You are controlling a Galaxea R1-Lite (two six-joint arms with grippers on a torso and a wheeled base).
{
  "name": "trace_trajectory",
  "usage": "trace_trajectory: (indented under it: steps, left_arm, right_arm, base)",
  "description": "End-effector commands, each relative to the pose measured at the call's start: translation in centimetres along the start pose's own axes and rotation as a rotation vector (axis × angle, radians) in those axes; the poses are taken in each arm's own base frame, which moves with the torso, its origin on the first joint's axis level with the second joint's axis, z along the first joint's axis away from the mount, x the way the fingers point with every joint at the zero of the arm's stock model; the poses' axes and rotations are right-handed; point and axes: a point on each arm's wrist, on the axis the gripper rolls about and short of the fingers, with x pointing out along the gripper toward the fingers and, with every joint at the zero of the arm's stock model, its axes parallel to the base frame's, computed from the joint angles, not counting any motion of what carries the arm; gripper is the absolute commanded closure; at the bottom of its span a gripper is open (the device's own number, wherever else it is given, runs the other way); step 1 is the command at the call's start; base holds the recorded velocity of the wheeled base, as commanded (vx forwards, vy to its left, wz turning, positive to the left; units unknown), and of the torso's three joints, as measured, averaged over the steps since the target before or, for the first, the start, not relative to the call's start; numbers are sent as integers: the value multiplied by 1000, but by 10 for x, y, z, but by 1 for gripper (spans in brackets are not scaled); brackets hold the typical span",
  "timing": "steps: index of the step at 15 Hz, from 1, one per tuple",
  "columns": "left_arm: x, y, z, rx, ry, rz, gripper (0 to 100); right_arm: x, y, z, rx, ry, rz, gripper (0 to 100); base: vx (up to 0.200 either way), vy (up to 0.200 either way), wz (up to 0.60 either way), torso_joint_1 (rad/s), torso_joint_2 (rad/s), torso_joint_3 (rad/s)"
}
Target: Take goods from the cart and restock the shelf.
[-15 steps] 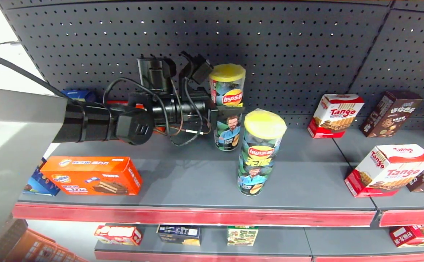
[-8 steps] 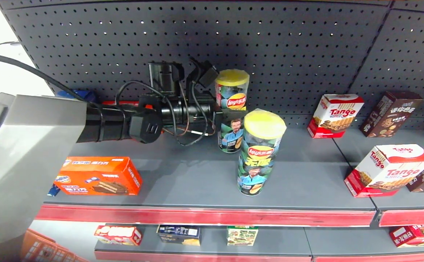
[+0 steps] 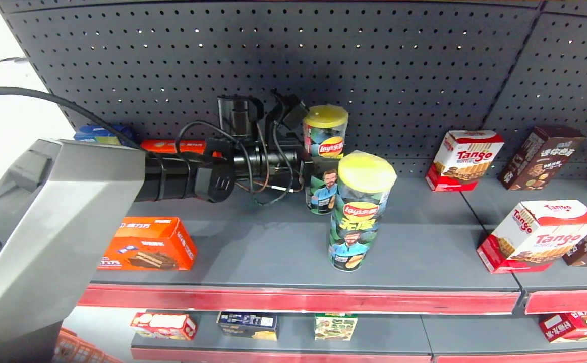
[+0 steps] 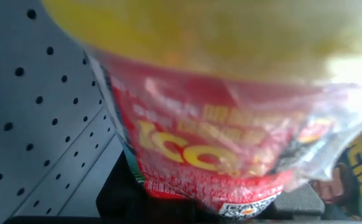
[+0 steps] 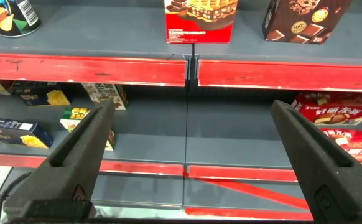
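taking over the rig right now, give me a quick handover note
Grippers: the left gripper is shut on the rear chips can. The right gripper is open and empty, facing the lower shelves.
Things: the rear chips can is upright at the back of the shelf, behind the front chips can. I cannot tell if its base is down.
Done: the front chips can stands on the shelf.
Left: seat the rear chips can, release, back out, then fetch more goods.
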Motion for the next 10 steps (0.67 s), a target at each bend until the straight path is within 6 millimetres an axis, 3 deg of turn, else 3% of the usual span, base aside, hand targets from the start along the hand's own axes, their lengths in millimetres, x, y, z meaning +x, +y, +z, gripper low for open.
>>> trace_trajectory:
  steps: [1,4,5,10]
  left_arm:
    - [4,2,-9,-9,9,-3,100]
    - [4,3,-12,-12,13,-2,100]
    - [4,3,-12,-10,14,-2,0]
    - [1,3,-18,-22,33,5,0]
  right_arm:
    - [0,0,0,0,0,1,0]
    - [0,0,0,0,0,1,0]
    - [0,0,0,0,0,1,0]
    - [0,0,0,0,0,1,0]
  base:
    - [0,0,0,0,0,0]
    - [0,0,0,0,0,0]
    - [0,0,0,0,0,0]
    - [0,0,0,0,0,0]
